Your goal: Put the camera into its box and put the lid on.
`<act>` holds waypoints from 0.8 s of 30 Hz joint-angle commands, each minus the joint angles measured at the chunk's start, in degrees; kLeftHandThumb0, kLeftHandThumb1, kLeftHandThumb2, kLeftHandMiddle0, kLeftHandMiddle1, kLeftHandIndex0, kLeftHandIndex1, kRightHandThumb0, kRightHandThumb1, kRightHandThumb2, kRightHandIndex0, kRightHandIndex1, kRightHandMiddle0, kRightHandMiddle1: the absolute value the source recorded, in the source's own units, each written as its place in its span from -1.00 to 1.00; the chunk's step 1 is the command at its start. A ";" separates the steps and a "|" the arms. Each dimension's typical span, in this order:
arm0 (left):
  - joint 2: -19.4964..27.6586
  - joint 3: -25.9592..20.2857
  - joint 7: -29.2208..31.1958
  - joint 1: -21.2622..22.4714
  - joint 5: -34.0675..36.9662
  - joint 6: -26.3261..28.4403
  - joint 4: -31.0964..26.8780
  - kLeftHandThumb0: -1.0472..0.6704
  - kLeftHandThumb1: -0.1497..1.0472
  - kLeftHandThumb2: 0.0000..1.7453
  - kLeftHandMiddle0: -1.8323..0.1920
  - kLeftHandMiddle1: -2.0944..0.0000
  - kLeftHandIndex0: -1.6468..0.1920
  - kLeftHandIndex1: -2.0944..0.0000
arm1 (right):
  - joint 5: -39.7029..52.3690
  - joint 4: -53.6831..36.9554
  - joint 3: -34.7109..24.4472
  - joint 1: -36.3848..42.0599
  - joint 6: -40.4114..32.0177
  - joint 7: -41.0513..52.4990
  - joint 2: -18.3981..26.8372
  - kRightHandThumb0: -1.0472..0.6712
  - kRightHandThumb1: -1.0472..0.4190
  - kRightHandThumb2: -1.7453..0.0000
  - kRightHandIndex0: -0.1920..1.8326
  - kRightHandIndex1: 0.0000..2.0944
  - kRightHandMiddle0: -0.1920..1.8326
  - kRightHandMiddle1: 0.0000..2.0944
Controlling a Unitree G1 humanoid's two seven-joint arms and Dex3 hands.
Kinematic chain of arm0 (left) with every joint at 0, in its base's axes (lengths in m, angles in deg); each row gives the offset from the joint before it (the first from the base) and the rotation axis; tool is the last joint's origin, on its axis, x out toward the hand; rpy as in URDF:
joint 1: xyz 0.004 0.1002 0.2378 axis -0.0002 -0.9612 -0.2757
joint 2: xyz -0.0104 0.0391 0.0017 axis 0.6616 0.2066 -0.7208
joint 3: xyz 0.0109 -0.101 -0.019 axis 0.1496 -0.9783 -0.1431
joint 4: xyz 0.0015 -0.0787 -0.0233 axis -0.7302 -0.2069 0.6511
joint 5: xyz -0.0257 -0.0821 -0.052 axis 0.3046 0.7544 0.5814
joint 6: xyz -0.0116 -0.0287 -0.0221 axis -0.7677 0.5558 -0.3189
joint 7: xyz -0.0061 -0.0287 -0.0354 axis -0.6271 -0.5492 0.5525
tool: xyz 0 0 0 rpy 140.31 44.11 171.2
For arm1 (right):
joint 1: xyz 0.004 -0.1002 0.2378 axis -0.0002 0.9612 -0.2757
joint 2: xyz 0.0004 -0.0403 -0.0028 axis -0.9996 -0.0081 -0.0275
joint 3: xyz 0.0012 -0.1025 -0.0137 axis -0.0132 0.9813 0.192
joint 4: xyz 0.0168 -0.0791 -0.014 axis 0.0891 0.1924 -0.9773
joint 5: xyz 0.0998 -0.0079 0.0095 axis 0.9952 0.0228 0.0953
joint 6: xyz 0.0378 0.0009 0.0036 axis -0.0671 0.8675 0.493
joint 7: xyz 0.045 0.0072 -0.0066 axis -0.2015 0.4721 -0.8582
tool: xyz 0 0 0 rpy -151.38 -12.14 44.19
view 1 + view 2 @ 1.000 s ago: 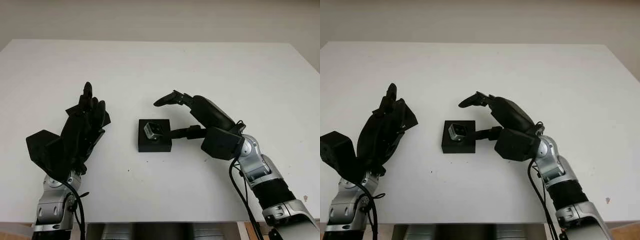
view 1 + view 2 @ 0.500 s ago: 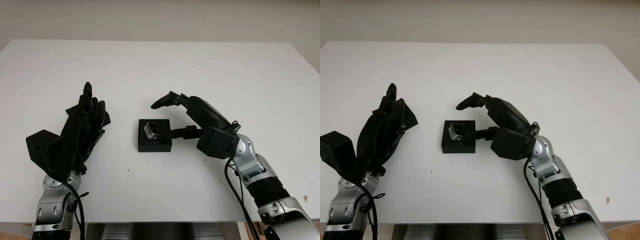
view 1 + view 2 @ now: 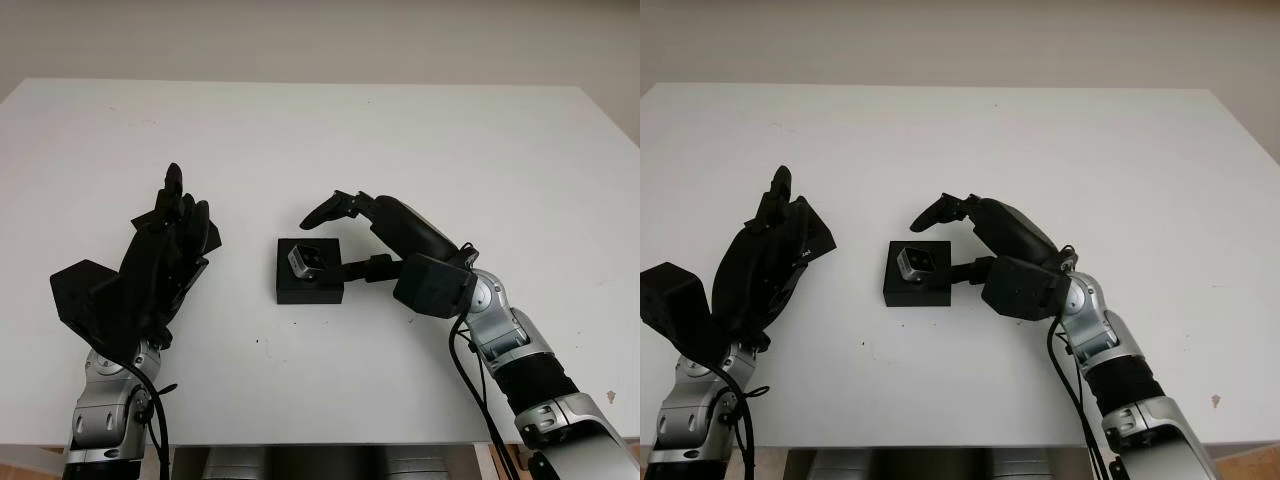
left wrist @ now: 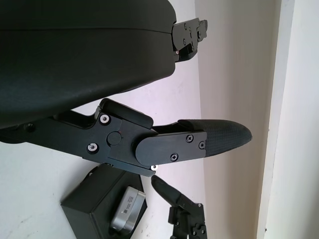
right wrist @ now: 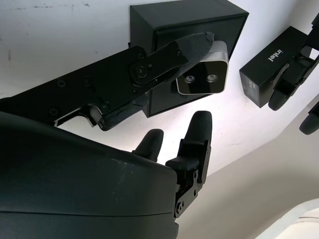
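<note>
A small black box (image 3: 308, 283) sits mid-table with the silver camera (image 3: 304, 261) lying tilted in it, lens side up. My right hand (image 3: 328, 243) is open around the box's right side. In the right wrist view its thumb (image 5: 192, 44) lies against the camera (image 5: 202, 77), and the other fingers (image 3: 325, 210) hover above the box's far edge without touching. My left hand (image 3: 170, 240) is raised at the left, open around the black lid (image 5: 271, 64), which bears the word "intel". The left wrist view shows the box (image 4: 94, 199) and camera (image 4: 127, 211) beyond its fingers (image 4: 199, 142).
The white table (image 3: 400, 140) reaches to a pale wall at the back. Its front edge (image 3: 330, 443) runs just behind my forearms.
My right hand has shifted a little left and lowered its fingers closer over the box. The left hand with the lid has stayed where it was.
</note>
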 commanded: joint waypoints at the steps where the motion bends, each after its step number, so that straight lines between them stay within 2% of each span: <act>1: 0.10 -0.14 -0.18 -0.12 -0.11 -0.34 -1.04 -0.69 1.00 -0.42 1.00 1.00 1.00 1.00 | -0.26 0.39 0.26 -0.04 0.73 -0.59 -0.46 -0.48 -0.71 0.94 -0.73 0.06 -0.43 -0.07; 14: 0.15 -0.10 -0.36 -0.23 -0.07 -0.17 -1.51 -0.67 1.00 -0.41 1.00 1.00 1.00 1.00 | -4.51 2.86 2.19 0.37 5.47 -5.69 -0.14 -0.42 -0.79 0.93 -0.71 0.13 -0.40 0.04; 21: 0.23 -0.16 -0.30 0.10 -0.05 -0.50 -1.31 -0.66 1.00 -0.41 1.00 1.00 1.00 1.00 | -6.20 4.72 2.98 0.39 7.29 -8.91 -0.47 -0.31 -0.89 0.93 -0.65 0.20 -0.37 0.20; 24: 0.26 -0.27 -0.13 0.06 0.16 -0.52 -1.33 -0.66 1.00 -0.41 1.00 1.00 1.00 1.00 | -8.71 6.18 3.72 -0.15 9.25 -11.72 -0.18 -0.33 -0.97 0.92 -0.62 0.23 -0.40 0.28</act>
